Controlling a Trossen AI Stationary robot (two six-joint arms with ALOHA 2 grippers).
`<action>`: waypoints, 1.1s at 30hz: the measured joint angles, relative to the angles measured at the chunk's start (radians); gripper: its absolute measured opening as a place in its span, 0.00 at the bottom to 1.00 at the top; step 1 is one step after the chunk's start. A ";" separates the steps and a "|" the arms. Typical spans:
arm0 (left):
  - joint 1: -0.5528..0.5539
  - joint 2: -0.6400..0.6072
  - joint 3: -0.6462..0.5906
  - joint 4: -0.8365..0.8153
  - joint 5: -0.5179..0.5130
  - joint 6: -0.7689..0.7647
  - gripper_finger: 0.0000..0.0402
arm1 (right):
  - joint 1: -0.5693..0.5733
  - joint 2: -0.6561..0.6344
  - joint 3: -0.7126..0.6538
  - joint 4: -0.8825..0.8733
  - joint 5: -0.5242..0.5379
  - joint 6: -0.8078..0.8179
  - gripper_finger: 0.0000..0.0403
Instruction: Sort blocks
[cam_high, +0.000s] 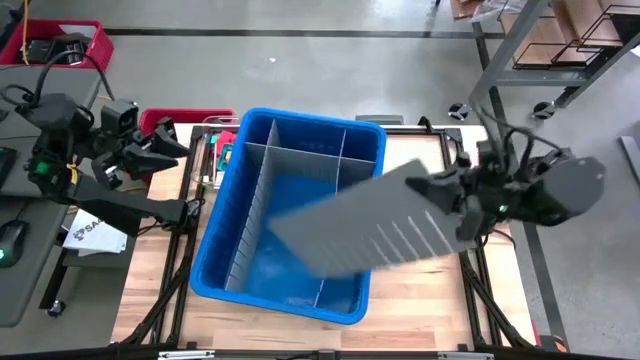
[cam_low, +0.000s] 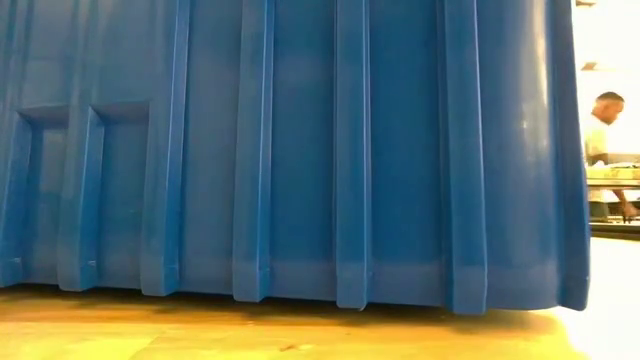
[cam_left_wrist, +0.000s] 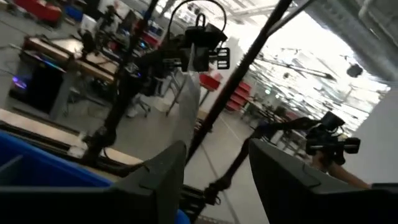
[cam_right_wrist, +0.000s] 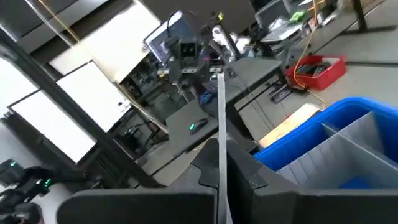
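The blue bin (cam_high: 290, 205) stands mid-table with grey divider panels (cam_high: 255, 215) slotted inside it. A loose grey divider panel (cam_high: 380, 225) hangs tilted above the bin's right half, with my right gripper (cam_high: 452, 198) shut on it. My left gripper (cam_high: 170, 150) stands open in the air left of the bin, with nothing between its fingers (cam_left_wrist: 161, 177). A few small coloured pieces (cam_high: 222, 150) that may be blocks lie on the table by the bin's left wall. In the low view the bin's wall (cam_low: 300, 150) fills the picture. My right gripper pinches the loose panel's short right end (cam_high: 440, 195) between its two fingers (cam_right_wrist: 205, 177), one on each flat face. The fingers come about level from the table's right side. The panel (cam_right_wrist: 221, 137) is lifted clear and reaches leftward over the bin, tilted.
Bare wood shows right of the bin (cam_high: 420, 290) and at the table's near edge (cam_low: 300, 335). A red crate (cam_high: 60, 40) stands on the floor at far left. Beyond the table a person (cam_low: 605, 130) shows in the low view.
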 joint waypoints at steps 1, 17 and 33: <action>0.000 0.003 0.000 -0.007 0.007 -0.005 0.44 | 0.001 0.009 0.000 0.017 -0.003 -0.002 0.00; -0.056 0.116 0.000 -0.134 0.060 -0.021 0.44 | 0.001 0.030 0.001 0.413 0.117 -0.371 0.00; -0.061 0.158 0.001 -0.080 -0.026 0.060 0.44 | 0.022 0.021 0.000 0.639 0.110 -0.646 0.00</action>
